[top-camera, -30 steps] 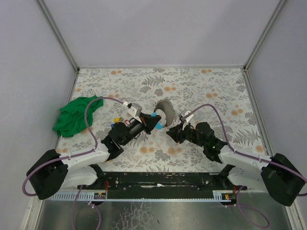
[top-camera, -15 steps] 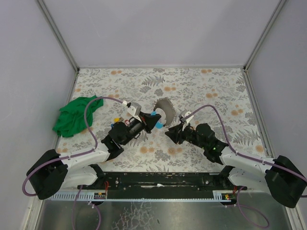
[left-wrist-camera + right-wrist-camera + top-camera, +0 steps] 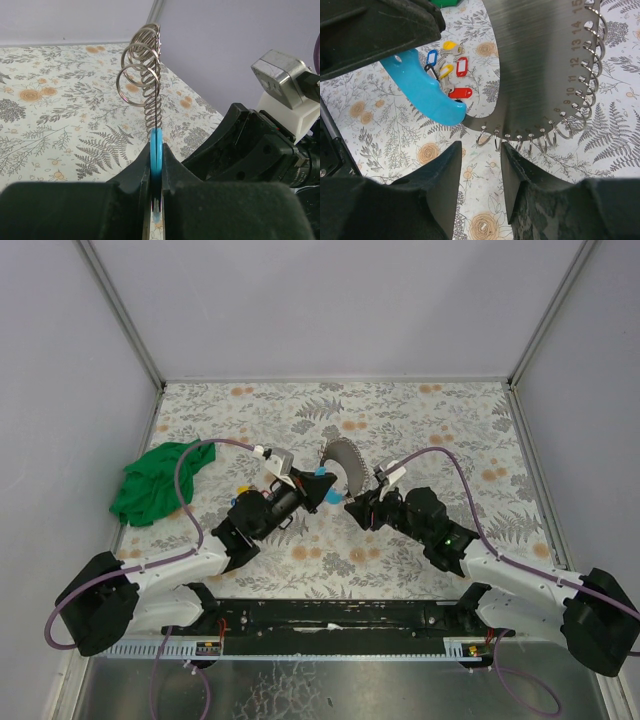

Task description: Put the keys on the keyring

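Grey metal keyring [image 3: 540, 65], its blue handle [image 3: 156, 150] pinched tight in the left gripper [image 3: 318, 492], is held above the flowered table [image 3: 420, 420]. The right gripper [image 3: 480, 150] gapes empty beside its small rings — numbered up to 15. Keys [image 3: 451, 70] lie behind the handle, partly hidden; a green cloth [image 3: 155, 480] lies farther left.

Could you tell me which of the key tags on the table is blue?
The blue tag, leftmost of the cluster in the right wrist view; the others showing are yellow, red or black.

The flower-patterned table [image 3: 430, 430] bears a crumpled green cloth [image 3: 152, 485] at left, with tagged keys [image 3: 446, 71] lying just right of it.
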`<move>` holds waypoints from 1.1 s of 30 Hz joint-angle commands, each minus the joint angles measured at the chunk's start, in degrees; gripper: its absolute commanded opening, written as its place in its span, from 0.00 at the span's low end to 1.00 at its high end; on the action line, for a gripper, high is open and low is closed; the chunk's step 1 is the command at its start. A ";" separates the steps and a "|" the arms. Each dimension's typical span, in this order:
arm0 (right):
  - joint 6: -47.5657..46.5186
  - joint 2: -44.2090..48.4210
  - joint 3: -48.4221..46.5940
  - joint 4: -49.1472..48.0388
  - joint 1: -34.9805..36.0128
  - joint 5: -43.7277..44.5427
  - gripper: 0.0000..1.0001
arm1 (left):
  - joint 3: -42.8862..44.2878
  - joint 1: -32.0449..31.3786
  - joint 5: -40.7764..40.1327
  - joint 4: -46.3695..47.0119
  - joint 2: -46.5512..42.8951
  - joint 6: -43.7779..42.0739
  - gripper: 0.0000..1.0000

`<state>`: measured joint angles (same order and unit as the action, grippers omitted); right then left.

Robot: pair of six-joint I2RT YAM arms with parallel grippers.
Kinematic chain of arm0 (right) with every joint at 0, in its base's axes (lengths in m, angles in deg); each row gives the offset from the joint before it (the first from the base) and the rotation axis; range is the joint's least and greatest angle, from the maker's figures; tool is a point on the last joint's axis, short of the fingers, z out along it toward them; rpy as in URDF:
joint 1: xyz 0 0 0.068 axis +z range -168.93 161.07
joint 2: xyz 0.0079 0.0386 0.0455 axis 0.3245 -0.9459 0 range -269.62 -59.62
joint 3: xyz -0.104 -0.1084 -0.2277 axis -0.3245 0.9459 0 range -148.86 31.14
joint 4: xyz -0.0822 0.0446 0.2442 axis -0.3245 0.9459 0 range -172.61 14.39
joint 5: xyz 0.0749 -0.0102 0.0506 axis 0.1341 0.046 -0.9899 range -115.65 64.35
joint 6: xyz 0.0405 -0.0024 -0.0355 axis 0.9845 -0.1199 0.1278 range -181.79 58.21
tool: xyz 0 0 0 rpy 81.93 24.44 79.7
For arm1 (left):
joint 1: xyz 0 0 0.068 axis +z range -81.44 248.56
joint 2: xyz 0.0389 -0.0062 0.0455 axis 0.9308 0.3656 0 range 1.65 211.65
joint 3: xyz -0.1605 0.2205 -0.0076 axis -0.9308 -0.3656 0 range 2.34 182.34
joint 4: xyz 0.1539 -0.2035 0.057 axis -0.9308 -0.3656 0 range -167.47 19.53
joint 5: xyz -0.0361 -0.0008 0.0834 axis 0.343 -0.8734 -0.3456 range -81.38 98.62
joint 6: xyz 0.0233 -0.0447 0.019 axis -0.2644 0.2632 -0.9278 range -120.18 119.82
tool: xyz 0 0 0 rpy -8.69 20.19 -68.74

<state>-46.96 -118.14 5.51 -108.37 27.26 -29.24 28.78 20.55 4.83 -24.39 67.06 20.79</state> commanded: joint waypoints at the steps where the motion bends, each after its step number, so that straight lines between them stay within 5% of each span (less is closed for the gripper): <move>1: 0.54 -0.11 -3.72 1.70 0.56 1.14 0.44 | 2.51 -0.46 -2.09 1.70 -1.38 1.21 0.00; 20: 1.67 -2.60 -5.28 -0.28 0.56 -0.45 0.34 | 3.64 -0.53 -5.04 -0.87 -1.02 6.26 0.00; 33: 2.74 1.76 -6.25 5.66 0.56 1.90 0.39 | 4.76 -0.55 -7.17 -3.02 -0.85 6.93 0.00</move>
<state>-44.97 -117.73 2.41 -102.53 27.26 -28.24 30.92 20.53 -0.53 -29.50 66.86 27.18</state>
